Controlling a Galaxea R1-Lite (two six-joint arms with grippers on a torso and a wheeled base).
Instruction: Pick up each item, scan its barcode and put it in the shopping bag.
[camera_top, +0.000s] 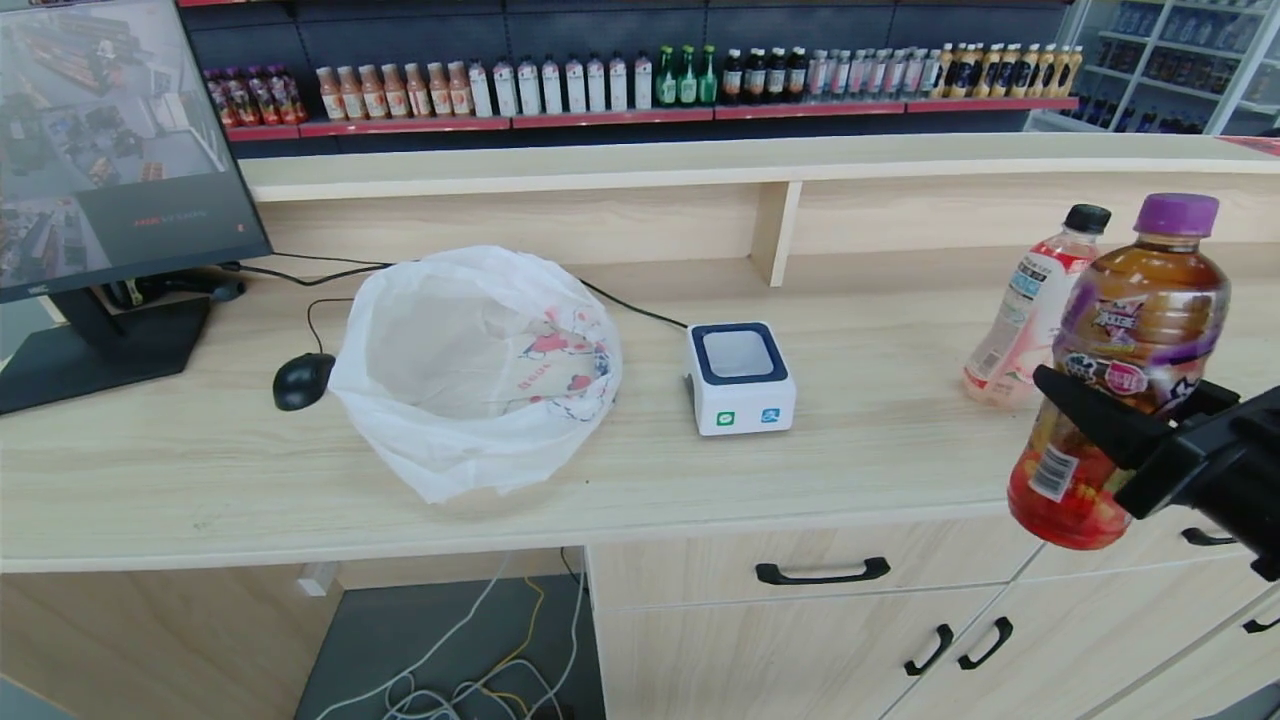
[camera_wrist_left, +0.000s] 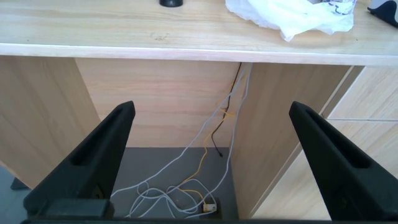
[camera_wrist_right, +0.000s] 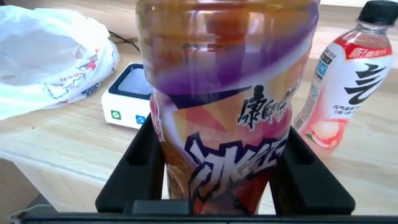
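Matte black jaws, long, flat-sided and tapering to blunt tips.

My right gripper (camera_wrist_right: 221, 124) was black, the amber bottle (camera_top: 1140, 330) had a purple cap, the pink bottle (camera_top: 1025, 320) a black cap, the shopping bag (camera_top: 470, 370) was white with red print.

The crumpled white plastic shopping bag (camera_top: 450, 440) gapes upward. Bare light-wood counter (camera_top: 880, 430) separates the white square scanner box (camera_top: 740, 378) from the upright pale-pink, black-capped bottle (camera_top: 1020, 320), which seemingly stands close behind the held purple-capped amber bottle (camera_top: 1140, 330).
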